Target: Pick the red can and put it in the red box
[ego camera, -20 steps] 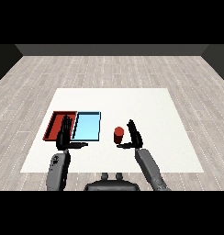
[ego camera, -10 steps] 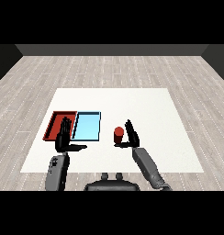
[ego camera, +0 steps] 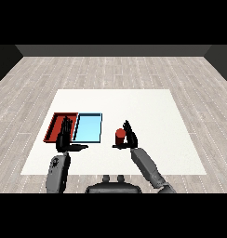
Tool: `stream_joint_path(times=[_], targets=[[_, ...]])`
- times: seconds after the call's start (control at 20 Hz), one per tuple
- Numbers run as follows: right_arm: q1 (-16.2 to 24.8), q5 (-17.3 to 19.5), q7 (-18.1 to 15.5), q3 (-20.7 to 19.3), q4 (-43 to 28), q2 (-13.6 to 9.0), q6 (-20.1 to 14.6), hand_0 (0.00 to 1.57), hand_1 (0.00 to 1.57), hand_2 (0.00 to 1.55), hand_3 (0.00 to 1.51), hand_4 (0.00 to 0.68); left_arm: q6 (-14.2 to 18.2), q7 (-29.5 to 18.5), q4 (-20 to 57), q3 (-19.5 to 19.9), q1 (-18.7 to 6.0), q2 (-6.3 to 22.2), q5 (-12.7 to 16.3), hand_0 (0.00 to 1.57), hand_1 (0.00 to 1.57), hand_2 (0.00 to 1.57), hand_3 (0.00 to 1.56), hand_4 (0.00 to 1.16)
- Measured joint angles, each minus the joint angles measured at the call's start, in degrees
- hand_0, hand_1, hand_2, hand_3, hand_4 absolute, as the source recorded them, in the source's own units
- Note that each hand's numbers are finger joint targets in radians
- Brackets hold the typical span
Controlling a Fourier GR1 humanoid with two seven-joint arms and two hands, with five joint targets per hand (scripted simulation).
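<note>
A white bench on a pale plank floor, with dark walls behind.

The bench [ego camera: 148, 111] spreads out flat and square under and beyond my right hand [ego camera: 130, 137], its plain white top reaching well past my fingertips toward the far edge and off to my right. My left hand [ego camera: 65, 139] hangs over its near left part. Around the bench on every side lies a floor [ego camera: 190, 76] of light grey-brown wooden planks, the boards running across from left to right. Far ahead of both my hands the floor meets a low dark grey wall [ego camera: 113, 50], which angles inward at both far corners. The light is even and soft.
</note>
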Motion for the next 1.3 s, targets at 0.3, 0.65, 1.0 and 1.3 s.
stream_joint_path(times=[0.3,0.65,1.0,1.3], targets=[[-1.57,-3.56,-0.60,3.29,0.94,-0.01,-0.99,0.00,0.00,0.00,0.00,0.000,0.70,-0.10,-0.21,-0.93,0.04,-0.53,-1.20,0.00,0.00,0.00,0.00,0.00],[-3.97,-6.33,-0.06,4.92,1.86,-0.05,-2.02,0.00,0.00,0.00,0.00,0.000,1.34,0.32,-2.21,-1.90,1.87,-0.98,-1.99,0.00,0.00,0.00,0.00,0.00],[-4.47,-5.10,2.20,6.58,1.71,-0.03,-6.85,0.00,0.00,0.00,0.00,0.000,0.88,0.33,-1.90,-1.25,1.58,-0.75,-1.22,0.00,0.00,0.00,0.00,0.00],[-6.61,-6.22,5.15,7.51,3.80,-0.40,-14.26,1.57,1.57,1.50,1.45,0.574,1.32,1.10,-2.20,-1.43,1.33,-0.67,-1.77,0.00,0.00,0.00,0.00,0.00]])
